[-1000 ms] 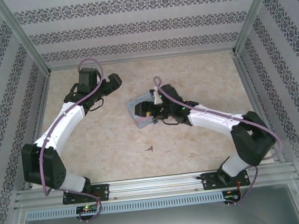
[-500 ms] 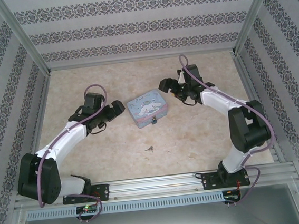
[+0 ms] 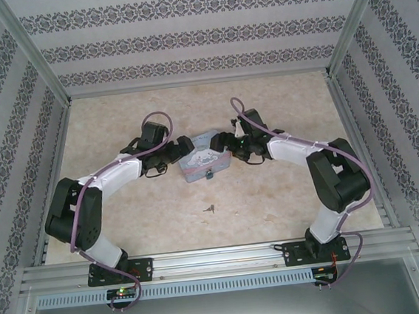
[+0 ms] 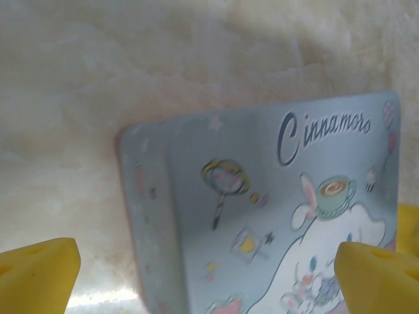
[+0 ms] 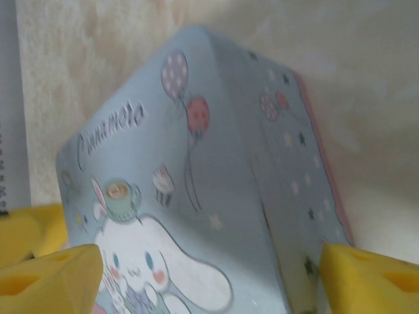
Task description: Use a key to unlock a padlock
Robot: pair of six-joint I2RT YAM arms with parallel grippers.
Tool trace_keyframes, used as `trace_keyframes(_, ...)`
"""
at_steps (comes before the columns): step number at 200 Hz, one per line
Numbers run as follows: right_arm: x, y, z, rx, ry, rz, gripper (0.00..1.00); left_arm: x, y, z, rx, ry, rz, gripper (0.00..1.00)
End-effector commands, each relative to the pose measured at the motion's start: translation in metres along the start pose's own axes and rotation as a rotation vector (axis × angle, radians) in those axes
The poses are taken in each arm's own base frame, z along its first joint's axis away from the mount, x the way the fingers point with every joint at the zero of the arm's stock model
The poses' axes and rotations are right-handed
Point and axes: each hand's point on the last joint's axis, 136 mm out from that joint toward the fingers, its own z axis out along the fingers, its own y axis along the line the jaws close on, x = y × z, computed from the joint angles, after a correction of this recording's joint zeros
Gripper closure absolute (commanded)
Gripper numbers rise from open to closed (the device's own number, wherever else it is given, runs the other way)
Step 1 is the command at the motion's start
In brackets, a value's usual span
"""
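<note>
Evidently to steady the tin box (image 3: 208, 156) and its padlock (image 3: 207, 175), left gripper (image 3: 183, 150) and right gripper (image 3: 227, 144) flank it, both spread wide; key (image 3: 210, 209) lies apart, toward the arm bases.

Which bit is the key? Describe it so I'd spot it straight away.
Find the pale blue cartoon tin box mid-table. Come straight toward the near edge from it: the key is the tiny dark speck lying alone on the marbled tabletop. Unlike the padlock on the box's front, it touches nothing else.

A lab test cell, boxed by aluminium frame (image 3: 219, 258), wallpapered panels (image 3: 198, 35) and marble-look tabletop (image 3: 287, 194).
</note>
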Motion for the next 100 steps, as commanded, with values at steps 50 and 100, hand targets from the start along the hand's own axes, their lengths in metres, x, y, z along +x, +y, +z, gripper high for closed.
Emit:
trace_keyframes(50,0.029,0.001,-0.007,-0.006,-0.022,-0.002,0.14,-0.006,-0.019,0.008,0.06,-0.004,0.03,0.0)
trace_keyframes(100,0.037,0.004,-0.013,-0.008,-0.045,0.002,0.13,0.001,-0.027,0.017,0.078,0.017,0.048,0.0)
